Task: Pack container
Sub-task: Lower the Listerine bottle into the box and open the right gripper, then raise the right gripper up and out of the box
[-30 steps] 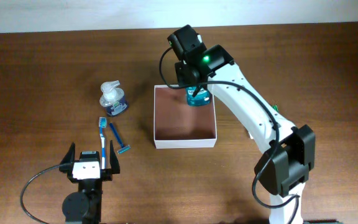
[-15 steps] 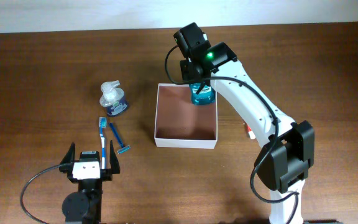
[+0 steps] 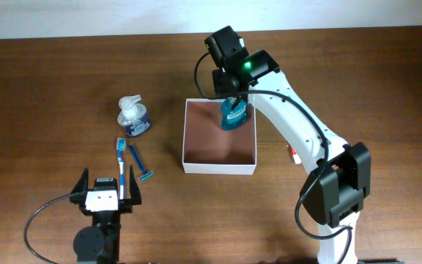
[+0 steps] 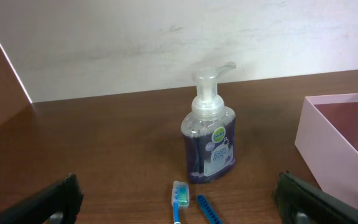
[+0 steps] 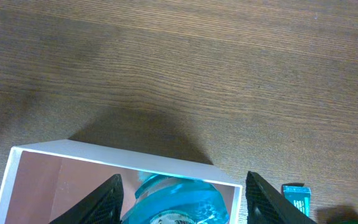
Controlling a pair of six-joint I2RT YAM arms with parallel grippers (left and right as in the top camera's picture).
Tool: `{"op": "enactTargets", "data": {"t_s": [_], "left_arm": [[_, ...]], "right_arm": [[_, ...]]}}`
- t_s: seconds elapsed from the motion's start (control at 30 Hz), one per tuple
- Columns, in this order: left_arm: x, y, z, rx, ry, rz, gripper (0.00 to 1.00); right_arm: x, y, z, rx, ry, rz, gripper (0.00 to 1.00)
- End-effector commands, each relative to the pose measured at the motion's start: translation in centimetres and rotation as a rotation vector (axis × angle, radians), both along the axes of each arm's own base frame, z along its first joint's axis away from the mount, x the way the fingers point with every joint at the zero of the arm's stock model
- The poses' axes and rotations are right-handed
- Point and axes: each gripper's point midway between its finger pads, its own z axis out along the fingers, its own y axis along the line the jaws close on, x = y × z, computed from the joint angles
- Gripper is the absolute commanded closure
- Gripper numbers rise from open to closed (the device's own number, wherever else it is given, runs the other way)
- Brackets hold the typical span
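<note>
- Now my right gripper [image 5: 184, 186] hangs spread above the blue bottle [image 3: 233, 116], which sits loose in the container [image 3: 218, 168], mid-table toward the far edge.
- Toothbrush [image 3: 122, 167] lies lengthwise from near edge to far edge, straight ahead of my spread left gripper [image 3: 109, 180], so left is nearer.

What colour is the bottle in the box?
The bottle is teal-blue, seen best in the overhead view.
</note>
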Motion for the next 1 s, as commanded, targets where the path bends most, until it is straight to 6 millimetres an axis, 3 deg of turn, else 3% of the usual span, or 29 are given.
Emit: {"op": "enactTargets", "data": {"t_s": [0.0,0.13,0.27,0.37,0.47,0.63,0.8,0.83,0.9,0.97], "left_arm": [[0.0,0.0,-0.1,0.013,0.0,-0.006,0.0],[0.0,0.0,-0.1,0.013,0.0,-0.005,0.0],[0.0,0.0,-0.1,0.013,0.0,-0.005,0.01],[0.0,0.0,-0.1,0.013,0.0,-0.005,0.0],[0.0,0.0,-0.1,0.013,0.0,-0.005,0.0],[0.0,0.0,-0.1,0.013,0.0,-0.006,0.0],[0.0,0.0,-0.1,0.013,0.0,-0.005,0.01],[0.0,0.0,-0.1,0.013,0.0,-0.006,0.0],[0.0,0.0,-0.1,0.013,0.0,-0.005,0.0],[0.0,0.0,-0.1,0.013,0.0,-0.005,0.0]], "right_arm": [[0.1,-1.4,2.8,0.012,-0.053,-0.034,0.44],[-0.2,-3.3,6.5,0.041,-0.114,-0.063,0.44],[-1.2,-5.8,10.1,0.064,-0.164,-0.101,0.35],[-1.9,-7.2,11.2,0.068,-0.168,-0.123,0.34],[-3.1,-8.7,10.7,0.039,-0.115,-0.144,0.33],[-5.4,-11.8,7.8,-0.037,0.053,-0.191,0.32],[-6.3,-13.3,5.0,-0.076,0.153,-0.219,0.33],[-6.5,-13.5,4.2,-0.08,0.173,-0.225,0.37],[-7.7,-13.8,1.7,-0.08,0.251,-0.225,0.74],[-8.7,-13.7,-0.1,-0.073,0.309,-0.218,0.96]]}}
